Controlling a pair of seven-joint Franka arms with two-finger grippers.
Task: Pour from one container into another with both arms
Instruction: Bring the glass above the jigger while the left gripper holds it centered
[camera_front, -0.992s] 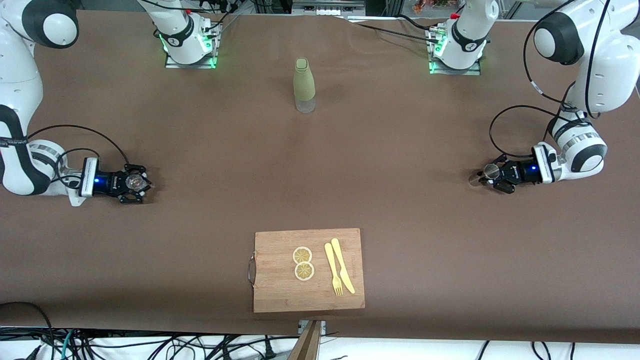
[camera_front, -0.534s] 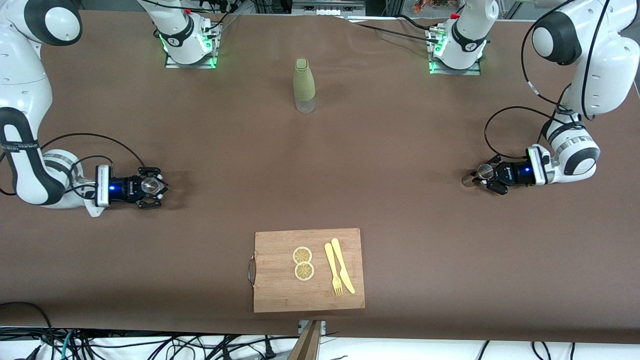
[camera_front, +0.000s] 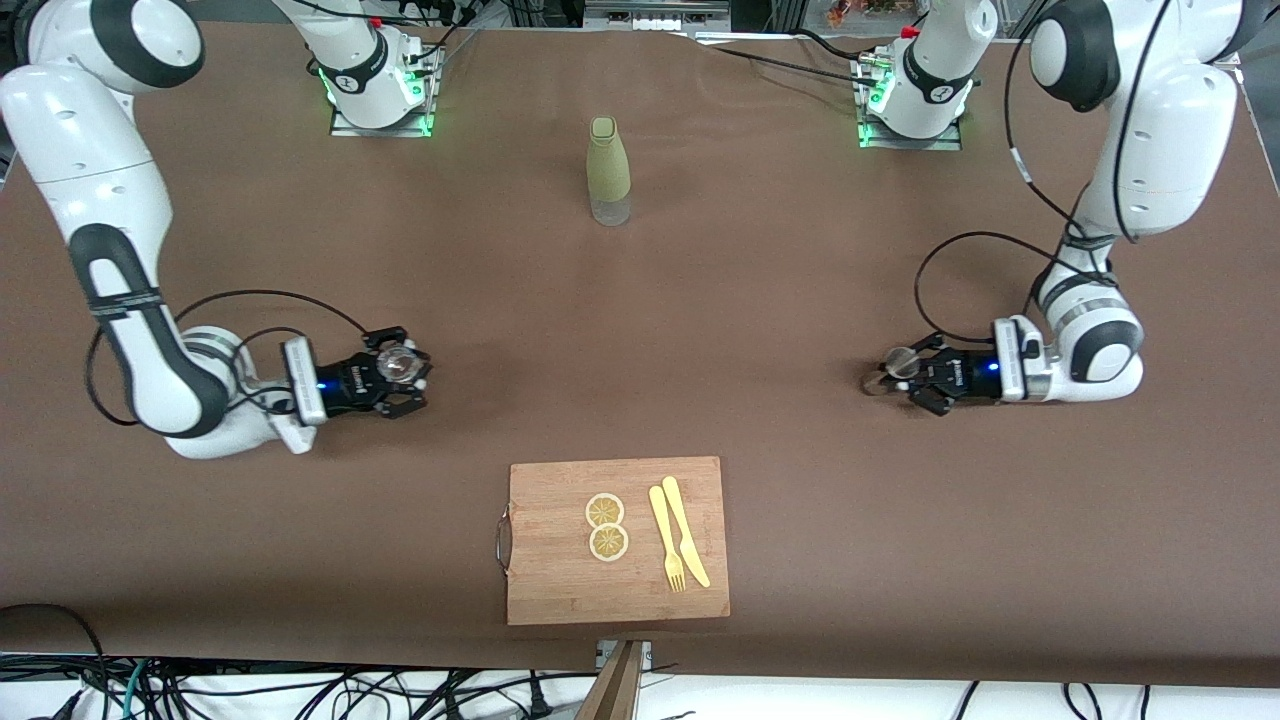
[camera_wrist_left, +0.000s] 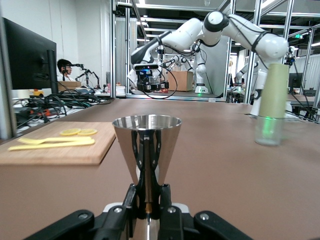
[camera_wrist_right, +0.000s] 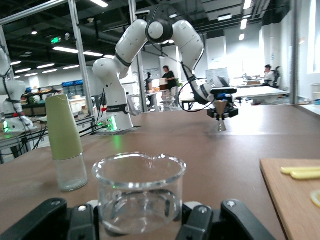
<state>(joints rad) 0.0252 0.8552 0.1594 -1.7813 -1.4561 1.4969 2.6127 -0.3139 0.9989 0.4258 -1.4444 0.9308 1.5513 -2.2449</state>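
Gripping a metal cone cup, the left gripper hung toward the left arm's end from the cutting board. The right gripper clamped a glass beaker toward the right arm's end from that board. Both grippers' fingertips were hidden by the cups; beaker contents unclear.

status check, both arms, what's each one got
Left gripper shut on steel jigger, low over table. Right gripper shut on glass beaker. Bare table between them; bottle and cutting board off the line.
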